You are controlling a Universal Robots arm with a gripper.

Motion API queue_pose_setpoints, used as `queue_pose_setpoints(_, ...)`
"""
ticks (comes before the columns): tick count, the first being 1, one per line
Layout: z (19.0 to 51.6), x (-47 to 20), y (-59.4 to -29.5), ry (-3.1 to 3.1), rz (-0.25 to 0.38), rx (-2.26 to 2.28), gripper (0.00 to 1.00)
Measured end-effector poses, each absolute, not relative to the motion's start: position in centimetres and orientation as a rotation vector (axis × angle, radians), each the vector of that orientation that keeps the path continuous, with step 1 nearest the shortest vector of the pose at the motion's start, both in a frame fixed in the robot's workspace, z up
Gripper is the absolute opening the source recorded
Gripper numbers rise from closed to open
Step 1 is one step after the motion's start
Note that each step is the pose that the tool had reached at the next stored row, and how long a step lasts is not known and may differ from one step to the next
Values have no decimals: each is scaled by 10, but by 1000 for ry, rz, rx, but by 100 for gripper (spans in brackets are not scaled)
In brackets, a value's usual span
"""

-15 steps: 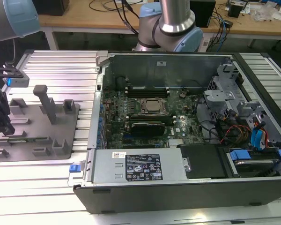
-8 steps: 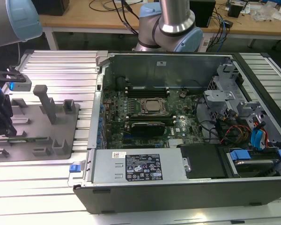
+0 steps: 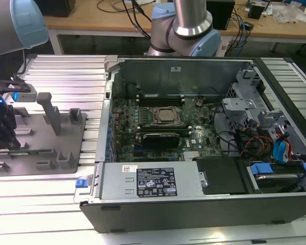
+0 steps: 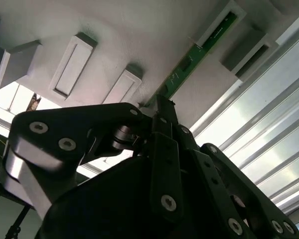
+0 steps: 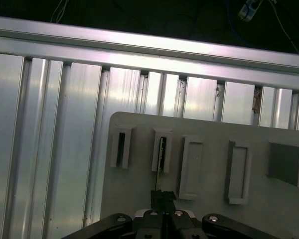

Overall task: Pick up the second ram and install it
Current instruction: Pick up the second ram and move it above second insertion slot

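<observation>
- The gripper (image 3: 5, 140) hangs low over a grey tray (image 3: 38, 120) at the exterior view's left, well apart from the open computer case (image 3: 194, 71).
- In the second wrist view, the gripper (image 4: 160, 107) has its black fingers (image 4: 162, 144) drawn narrow, almost together. The near end of the green memory stick (image 4: 199, 52) runs in between their tips, so it looks pinched there.
- The stick stands on its long edge on the tray. Its far end sits in a grey slotted block (image 4: 224, 22), and small chips show along its face.
- In the first wrist view, the stick (image 5: 162, 154) is seen edge-on in a slotted block, straight ahead of the gripper (image 5: 163, 195).
- Another slotted block (image 5: 121, 148) stands beside it, and two hollow grey frames (image 5: 190, 167) stand on the other side.
- The tray lies on a ribbed metal worktop (image 3: 66, 71), with a grey post (image 3: 52, 115) standing up from it.
- Inside the case a green circuit board (image 3: 127, 115) lies flat, with a silver chip (image 3: 166, 116) near its middle.
- A grey labelled box (image 3: 153, 181) sits along the near side of the case.
- The arm's base (image 3: 191, 25) rises behind the case.
</observation>
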State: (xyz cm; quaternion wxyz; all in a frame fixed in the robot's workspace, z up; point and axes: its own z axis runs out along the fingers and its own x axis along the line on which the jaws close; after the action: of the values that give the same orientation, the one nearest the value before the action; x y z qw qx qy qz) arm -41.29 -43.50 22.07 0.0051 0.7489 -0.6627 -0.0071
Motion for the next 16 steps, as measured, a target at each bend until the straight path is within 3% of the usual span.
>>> queue_pose_setpoints(3,220,-413,-435,-2076,-22,2345,28)
queue_pose_setpoints(16,207,-407,-435,-2095,-46,2300,28)
